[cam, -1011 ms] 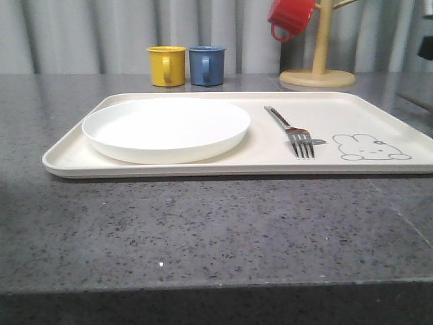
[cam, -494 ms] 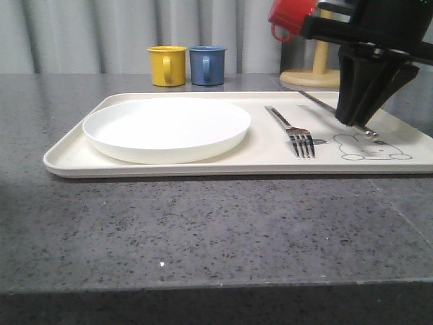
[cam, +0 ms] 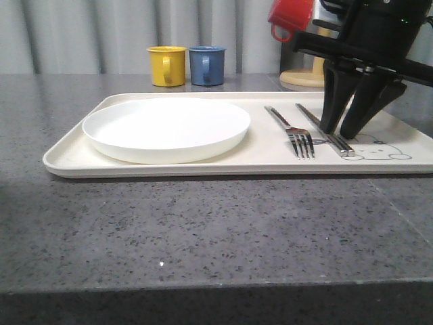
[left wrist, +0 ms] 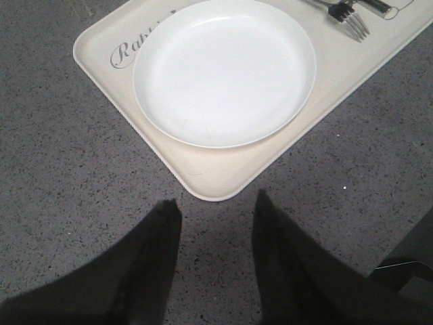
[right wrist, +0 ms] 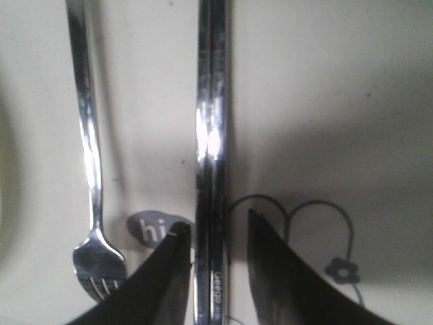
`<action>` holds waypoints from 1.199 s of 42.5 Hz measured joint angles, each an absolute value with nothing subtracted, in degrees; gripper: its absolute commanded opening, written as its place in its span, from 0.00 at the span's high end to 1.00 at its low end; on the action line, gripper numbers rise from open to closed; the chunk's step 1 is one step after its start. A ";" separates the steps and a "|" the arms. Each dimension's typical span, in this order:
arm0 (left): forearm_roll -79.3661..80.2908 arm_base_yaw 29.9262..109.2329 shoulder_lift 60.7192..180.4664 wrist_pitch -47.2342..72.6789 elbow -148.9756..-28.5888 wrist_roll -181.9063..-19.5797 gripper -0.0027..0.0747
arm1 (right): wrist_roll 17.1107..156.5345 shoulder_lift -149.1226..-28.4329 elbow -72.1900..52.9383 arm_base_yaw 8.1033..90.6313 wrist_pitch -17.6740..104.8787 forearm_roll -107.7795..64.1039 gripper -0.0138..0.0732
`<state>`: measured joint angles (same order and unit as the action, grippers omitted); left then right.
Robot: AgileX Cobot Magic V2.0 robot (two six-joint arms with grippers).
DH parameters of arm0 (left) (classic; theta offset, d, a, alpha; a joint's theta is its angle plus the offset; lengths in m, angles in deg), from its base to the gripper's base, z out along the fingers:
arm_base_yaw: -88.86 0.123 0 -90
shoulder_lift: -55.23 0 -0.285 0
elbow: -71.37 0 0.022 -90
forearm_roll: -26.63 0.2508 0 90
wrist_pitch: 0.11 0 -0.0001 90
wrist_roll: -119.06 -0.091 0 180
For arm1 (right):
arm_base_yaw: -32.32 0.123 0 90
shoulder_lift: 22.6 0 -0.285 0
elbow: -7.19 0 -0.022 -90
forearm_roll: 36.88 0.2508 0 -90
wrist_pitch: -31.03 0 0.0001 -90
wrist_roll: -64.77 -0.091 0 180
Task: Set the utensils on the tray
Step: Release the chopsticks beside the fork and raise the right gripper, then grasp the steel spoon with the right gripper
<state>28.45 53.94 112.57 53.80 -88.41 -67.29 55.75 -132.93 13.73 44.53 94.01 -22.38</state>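
The cream tray point(cam: 270, 154) holds a round white plate point(cam: 166, 125) and a silver fork point(cam: 291, 128). A pair of long metal sticks point(cam: 310, 116) lies flat on the tray just right of the fork. My right gripper point(cam: 337, 133) stands over the sticks' near end, open, a finger on each side. From the right wrist, the sticks point(right wrist: 211, 135) run between the fingers, with the fork point(right wrist: 88, 149) alongside. My left gripper point(left wrist: 216, 203) hangs open over the counter near the tray's corner point(left wrist: 210, 179), holding nothing.
A yellow mug point(cam: 166, 65) and a blue mug point(cam: 206, 65) stand behind the tray. A red mug point(cam: 291, 17) hangs on a wooden mug tree point(cam: 301, 78) at the back right. Grey counter stretches in front of the tray.
My right arm came into view carrying the metal sticks, moved left and down, and laid them beside the fork. Its jaws now stand apart around them.
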 measured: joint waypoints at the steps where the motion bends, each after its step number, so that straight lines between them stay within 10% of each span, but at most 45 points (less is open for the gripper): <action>1: 28.45 53.94 112.57 53.80 -88.41 -67.29 0.63 | 56.14 -132.93 13.94 44.53 94.12 -22.38 0.53; 51: 28.45 53.94 112.57 53.80 -88.41 -67.29 0.63 | 69.54 -125.04 14.35 19.52 95.99 -38.31 0.53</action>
<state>28.45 53.94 112.57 53.80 -88.41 -67.29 69.54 -125.04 14.35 19.52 95.99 -38.31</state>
